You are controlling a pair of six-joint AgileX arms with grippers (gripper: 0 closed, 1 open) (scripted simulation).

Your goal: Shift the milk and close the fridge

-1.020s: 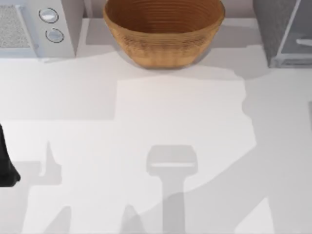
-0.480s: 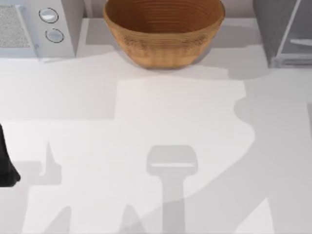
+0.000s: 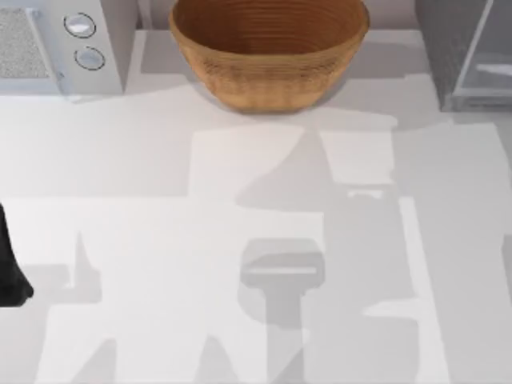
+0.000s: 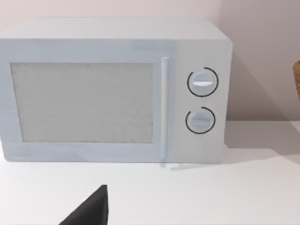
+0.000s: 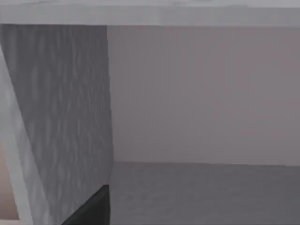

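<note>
While the fridge (image 3: 444, 56) stands at the table's far right corner, its speckled dark-grey side faces the middle of the table and its pale, light-framed door (image 3: 490, 68) lies along its right. My right wrist view looks straight into the fridge (image 5: 70, 117): a speckled grey wall on one side, a plain pale back wall, a grey floor below and a light edge across the top. A dark wedge of my right gripper (image 5: 91, 208) juts into that view just in front of the speckled wall. I cannot tell whether this gripper is open or closed.

Left of the fridge, the basket (image 3: 268, 56) sits at the middle of the far edge, brown and woven, well apart from it. Further left, the microwave (image 3: 56, 44) takes the far left corner, its two round knobs (image 4: 202, 83) stacked beside its door.

My left arm (image 3: 10, 264) rests at the table's left edge, a dark shape near the front. My left gripper (image 4: 91, 211) points at the microwave from well back, over the bare white table (image 3: 160, 160). I cannot tell whether it is open or closed either.
</note>
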